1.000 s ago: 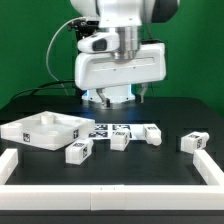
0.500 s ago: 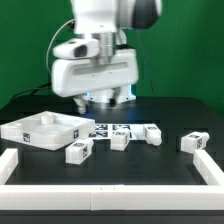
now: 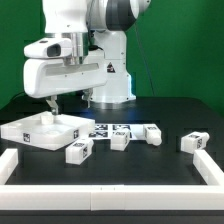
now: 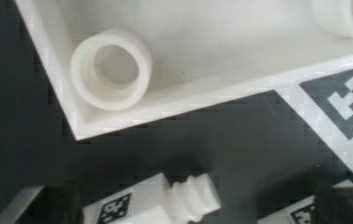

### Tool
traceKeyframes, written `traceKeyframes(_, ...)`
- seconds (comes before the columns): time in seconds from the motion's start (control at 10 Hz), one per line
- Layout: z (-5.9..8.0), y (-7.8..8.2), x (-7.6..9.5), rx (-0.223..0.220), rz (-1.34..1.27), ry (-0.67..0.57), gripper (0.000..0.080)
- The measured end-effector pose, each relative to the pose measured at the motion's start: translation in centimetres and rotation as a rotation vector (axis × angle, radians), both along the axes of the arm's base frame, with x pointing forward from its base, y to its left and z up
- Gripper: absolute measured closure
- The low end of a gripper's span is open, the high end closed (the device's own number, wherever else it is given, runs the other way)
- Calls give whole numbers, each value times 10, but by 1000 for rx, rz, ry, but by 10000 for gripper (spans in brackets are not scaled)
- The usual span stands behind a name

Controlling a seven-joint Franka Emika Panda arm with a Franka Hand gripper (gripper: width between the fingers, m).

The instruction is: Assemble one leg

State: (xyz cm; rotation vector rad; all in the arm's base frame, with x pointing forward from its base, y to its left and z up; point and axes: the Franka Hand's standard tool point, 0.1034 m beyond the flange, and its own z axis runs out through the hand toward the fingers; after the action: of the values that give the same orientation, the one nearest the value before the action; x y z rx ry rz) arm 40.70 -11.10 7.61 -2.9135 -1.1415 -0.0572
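Green cloth hangs behind a black table (image 3: 160, 108) fenced by a low white rail (image 3: 110, 172). The white arm (image 3: 75, 30) holds the pincer (image 3: 49, 104) just above the far side of the white square panel (image 3: 40, 131). Its fingers are pale grey against the dark table, and I can tell that they are spread wide apart (the wrist view does not show them).

The leg (image 3: 80, 150) nearest the pincer lies on the table below it, just beside the panel's near corner and clear of the pincer. Farther from the pincer, toward the exterior view's right, lie the second leg (image 3: 119, 139), the third leg (image 3: 152, 135) and the fourth leg (image 3: 193, 141). The marker board (image 3: 118, 127) lies flat behind the second.

Under the pincer, the wrist view shows the panel's corner with a round socket (image 4: 111, 68). Just off its edge lies a leg's ribbed tip (image 4: 176, 192).
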Motion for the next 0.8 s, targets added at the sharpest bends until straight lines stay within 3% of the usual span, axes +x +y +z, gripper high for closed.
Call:
traceKeyframes(0.1,-3,-9,2,-4,67,1,150)
traceKeyframes(0.3,-24,-67,6,-7,143,34,150)
traceKeyframes(0.5,-52,-98,-5,3,171,66,150)
traceKeyframes(0.6,-62,-105,-5,-1,160,66,150)
traceKeyframes(0.8,-68,-104,-4,6,155,76,150)
